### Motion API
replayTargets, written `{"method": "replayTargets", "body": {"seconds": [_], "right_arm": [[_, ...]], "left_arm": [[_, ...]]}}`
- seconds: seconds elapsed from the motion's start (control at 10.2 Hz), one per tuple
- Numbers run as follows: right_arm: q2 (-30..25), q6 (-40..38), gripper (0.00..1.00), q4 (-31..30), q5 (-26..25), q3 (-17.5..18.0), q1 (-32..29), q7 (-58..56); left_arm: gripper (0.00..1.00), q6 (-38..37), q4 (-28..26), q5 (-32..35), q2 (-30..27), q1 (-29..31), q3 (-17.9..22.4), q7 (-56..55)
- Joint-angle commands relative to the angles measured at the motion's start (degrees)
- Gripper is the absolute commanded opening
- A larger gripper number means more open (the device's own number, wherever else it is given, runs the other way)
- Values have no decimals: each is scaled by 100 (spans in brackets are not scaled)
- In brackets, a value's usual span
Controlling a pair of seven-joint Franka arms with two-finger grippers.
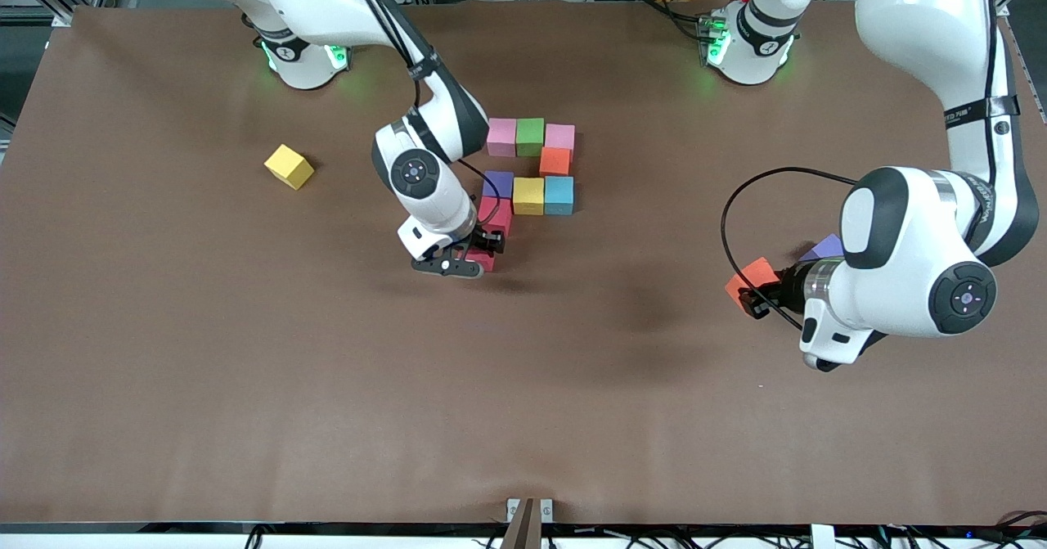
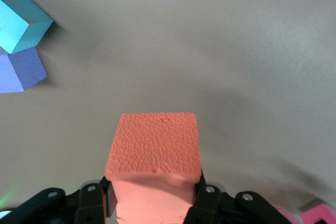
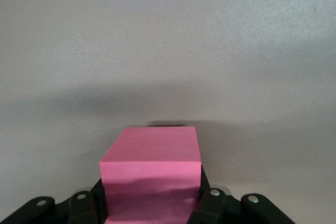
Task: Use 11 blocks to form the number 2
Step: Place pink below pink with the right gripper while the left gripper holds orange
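Observation:
Part of the number 2 lies mid-table: a row of a pink block, a green and a pink, an orange one under its end, then purple, yellow and light blue, then a red one. Right below that, my right gripper is shut on a pink block, low at the table. My left gripper is shut on an orange block, over the table toward the left arm's end.
A loose yellow block lies toward the right arm's end of the table. A purple block sits beside the left arm's wrist, with a light blue one touching it in the left wrist view.

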Motion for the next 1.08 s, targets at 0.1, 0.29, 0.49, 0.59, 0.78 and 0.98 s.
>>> {"method": "replayTargets", "body": {"seconds": [0.1,0.29,0.49,0.59,0.78,0.98], "right_arm": [[365,-68,22,382,56,-52,154,424],[401,-121,22,401,65,-43,163,416],[393,-182,22,365,65,10,171,407],[393,-235,22,357,73,10,180,433],[384,-253,21,287,65,19,224,442],[357,-262,21,216,74,80,224,460]], "left_arm": [[10,36,7,128,-2,-41,-21,-50],[10,36,7,128,7,-49,-21,-59],[10,36,7,128,7,-49,-21,-68],[10,36,7,128,7,-49,-21,-68],[10,36,7,137,33,-41,-21,-68],[10,36,7,137,25,-32,-21,-59]]}}
